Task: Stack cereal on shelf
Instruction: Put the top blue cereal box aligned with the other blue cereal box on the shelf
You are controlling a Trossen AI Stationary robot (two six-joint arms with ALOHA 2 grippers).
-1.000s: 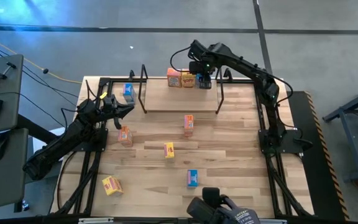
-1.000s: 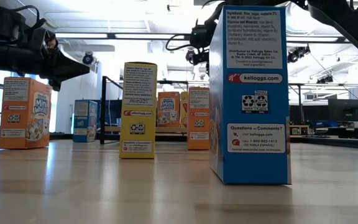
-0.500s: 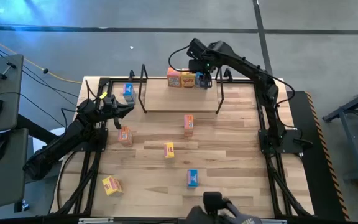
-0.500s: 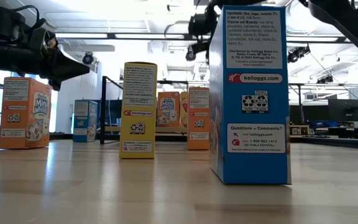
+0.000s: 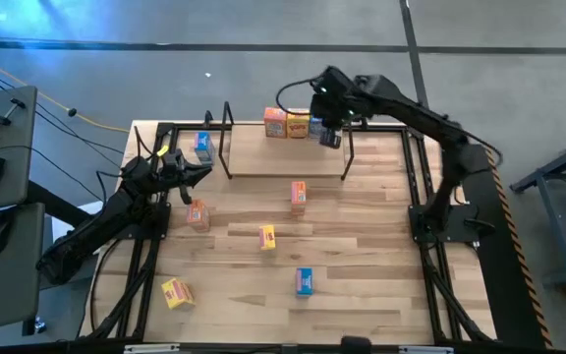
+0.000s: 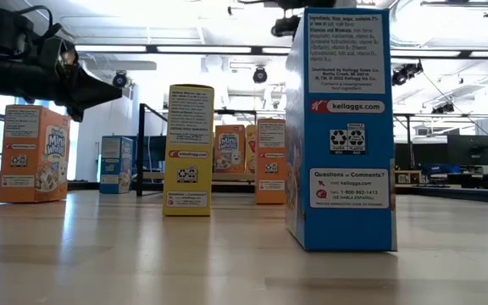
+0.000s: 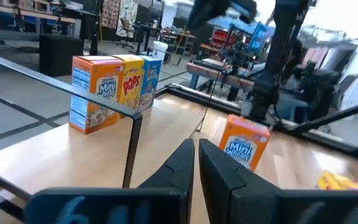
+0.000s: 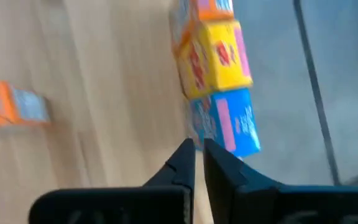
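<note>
Three boxes now stand in a row on the shelf [image 5: 288,147], at its far edge: orange box [image 5: 275,123], yellow box [image 5: 298,125], blue box [image 5: 316,128]. A second ago my right gripper [image 5: 330,139] sat wide around the blue one; since then it has let go, lifted off and drawn toward the right end of the shelf, and its fingers have snapped together. It holds nothing. Its wrist view shows the two dark fingers [image 8: 182,163] nearly touching, the blue box just beyond the tips.

Shelf: pale wooden plank, black wire uprights at both ends. Boxes are small glossy card rectangles, printed faces.

My left gripper [image 5: 193,172] hangs near the left edge of the surface [image 5: 362,246], closed and empty, unmoved from a second ago.

Six more boxes off the shelf, on the plank surface: second blue box [image 5: 202,146] beyond the shelf's left upright, second orange box [image 5: 198,213] near the left gripper, third orange box [image 5: 298,195] just in front of the shelf, slim yellow box [image 5: 267,237] mid-surface, third blue box [image 5: 305,282] toward the near edge, third yellow box [image 5: 177,292] lying at the near left corner.
</note>
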